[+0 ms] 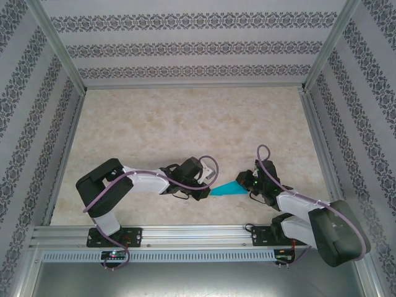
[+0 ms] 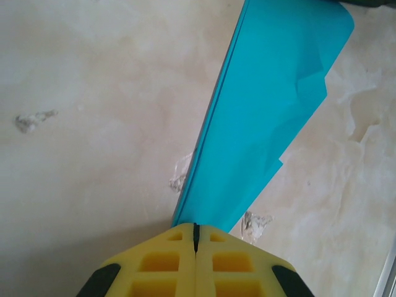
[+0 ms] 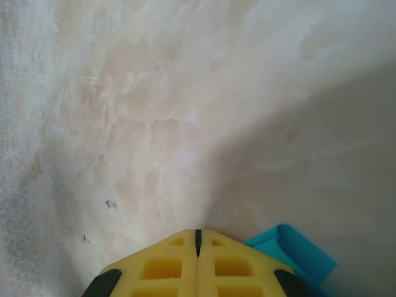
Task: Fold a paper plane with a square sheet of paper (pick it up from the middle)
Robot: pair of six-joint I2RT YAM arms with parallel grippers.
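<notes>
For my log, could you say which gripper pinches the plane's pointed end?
The left gripper: the paper plane tapers into it; the right gripper's end is wide.

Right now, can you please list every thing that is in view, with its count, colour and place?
paper plane: one, turquoise-blue, near part of the table, between the two grippers.
table: one, beige marbled, under everything.
walls: three, white with grey patterned stripes, far side and both sides.
metal frame: one, silver, along the near edge.
left gripper: one, yellow fingers, shut on the plane's pointed end.
right gripper: one, yellow fingers, shut, at the plane's wide end.
</notes>
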